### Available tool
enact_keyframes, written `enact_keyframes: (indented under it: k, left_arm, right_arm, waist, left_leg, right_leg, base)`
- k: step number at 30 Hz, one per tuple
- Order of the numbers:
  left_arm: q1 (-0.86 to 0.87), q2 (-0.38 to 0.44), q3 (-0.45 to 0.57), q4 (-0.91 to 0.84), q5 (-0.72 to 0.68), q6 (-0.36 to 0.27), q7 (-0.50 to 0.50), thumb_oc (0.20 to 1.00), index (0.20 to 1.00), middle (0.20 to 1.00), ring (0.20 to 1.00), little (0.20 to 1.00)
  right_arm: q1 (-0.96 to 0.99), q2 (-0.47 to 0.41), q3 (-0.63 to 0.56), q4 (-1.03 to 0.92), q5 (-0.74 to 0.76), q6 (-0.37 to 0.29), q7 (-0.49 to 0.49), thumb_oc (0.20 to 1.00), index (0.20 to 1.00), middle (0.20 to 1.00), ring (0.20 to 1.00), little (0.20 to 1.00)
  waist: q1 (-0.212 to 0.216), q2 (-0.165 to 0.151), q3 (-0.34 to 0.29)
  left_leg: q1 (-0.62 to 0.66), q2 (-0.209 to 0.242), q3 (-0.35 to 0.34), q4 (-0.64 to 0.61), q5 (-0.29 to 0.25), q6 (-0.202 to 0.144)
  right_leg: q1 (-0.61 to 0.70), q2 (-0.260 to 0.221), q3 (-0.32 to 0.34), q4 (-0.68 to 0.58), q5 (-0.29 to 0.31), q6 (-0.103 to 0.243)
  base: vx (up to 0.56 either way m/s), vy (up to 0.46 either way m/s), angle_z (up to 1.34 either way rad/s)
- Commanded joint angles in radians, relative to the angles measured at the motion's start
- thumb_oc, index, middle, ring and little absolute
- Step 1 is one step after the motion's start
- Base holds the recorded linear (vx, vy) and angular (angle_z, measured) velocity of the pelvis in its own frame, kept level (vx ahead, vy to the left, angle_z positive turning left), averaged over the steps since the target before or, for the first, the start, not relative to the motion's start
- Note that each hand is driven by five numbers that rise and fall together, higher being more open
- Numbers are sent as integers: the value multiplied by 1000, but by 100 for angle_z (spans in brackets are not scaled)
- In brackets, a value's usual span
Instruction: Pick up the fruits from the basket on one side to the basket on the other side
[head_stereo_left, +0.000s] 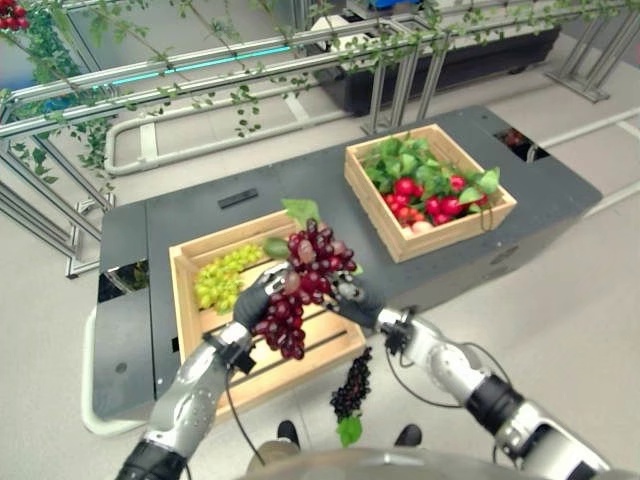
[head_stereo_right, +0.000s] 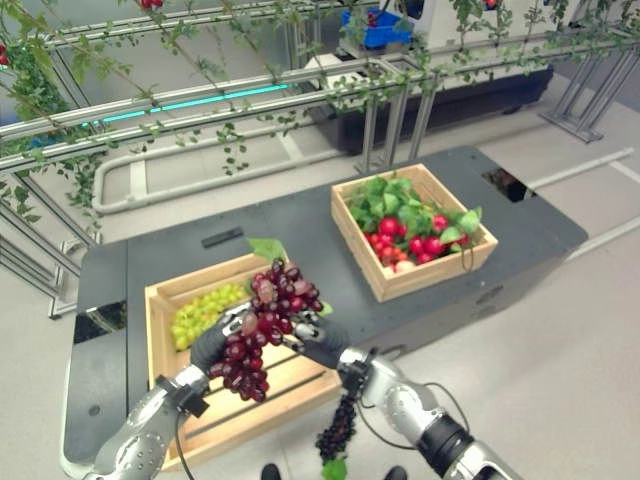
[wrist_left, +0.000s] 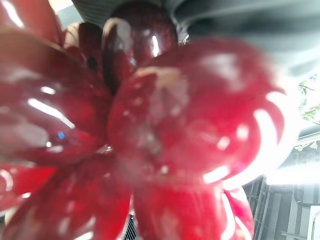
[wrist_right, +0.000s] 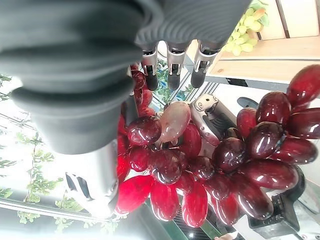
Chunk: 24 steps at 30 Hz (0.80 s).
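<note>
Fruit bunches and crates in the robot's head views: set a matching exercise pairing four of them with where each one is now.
Things:
1. Dark red grape bunch
2. Pale green grape bunch
3. Blackish-purple grape bunch
4. Small red fruits with green leaves

Places:
A. lying on the floor in front of the table
B. in the far wooden crate
C. held up between the left hand and right hand
D. resting in the near wooden slatted crate

Pairs: 1-C, 2-D, 3-A, 4-B
</note>
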Motion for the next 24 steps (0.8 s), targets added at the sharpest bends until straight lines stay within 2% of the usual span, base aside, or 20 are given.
enact_keyframes:
  k: [1,3,4,5,6,7,24]
  left_arm:
    - [-40,25,-2,-49,4,-58,-25,200,200,200,200,200]
    - [-38,27,-2,-49,6,-58,-26,200,200,200,200,200]
    - [-38,29,-2,-50,8,-58,-27,200,200,200,200,200]
    - [-39,30,-1,-51,9,-59,-28,200,200,200,200,200]
    - [-39,30,-1,-51,9,-59,-28,200,200,200,200,200]
    - [-38,30,2,-52,9,-60,-26,200,200,200,200,200]
    - [-24,32,13,-34,21,-62,-31,200,200,200,200,200]
  right_arm:
    - [-48,42,-42,-94,47,-49,18,1000,1000,1000,1000,1000]
    - [-49,41,-41,-93,47,-48,17,1000,1000,1000,1000,1000]
    - [-50,41,-40,-92,46,-46,19,815,815,815,815,815]
    - [-51,41,-40,-91,46,-46,19,316,316,316,316,316]
    - [-51,41,-40,-91,46,-46,19,316,316,316,316,316]
    - [-51,44,-41,-91,48,-46,19,200,200,200,200,200]
    - [-75,29,-90,-129,82,-71,23,200,200,200,200,200]
  waist:
    - [11,-18,1]
    - [11,-18,1]
    - [11,-17,0]
    - [11,-17,0]
    - [11,-17,0]
    - [11,-17,0]
    - [14,-20,-3]
  left_leg:
    - [-10,-4,-8,33,-23,-16]
    - [-9,-4,-8,33,-24,-16]
    - [-9,-4,-8,33,-24,-16]
    - [-8,-4,-8,33,-24,-16]
    - [-8,-4,-8,33,-24,-16]
    - [-7,-4,-9,33,-25,-15]
    - [-3,-6,-7,31,-27,-14]
  right_leg:
    - [39,-28,-40,71,-52,65]
    - [39,-28,-38,71,-53,64]
    - [39,-28,-38,71,-53,64]
    - [39,-28,-39,71,-52,64]
    - [39,-28,-39,71,-52,64]
    - [38,-28,-38,71,-52,64]
    - [43,-26,-36,67,-49,67]
  base:
    - [0,0,0]
    - [0,0,0]
    - [0,0,0]
    - [0,0,0]
    - [0,0,0]
    - [0,0,0]
    - [0,0,0]
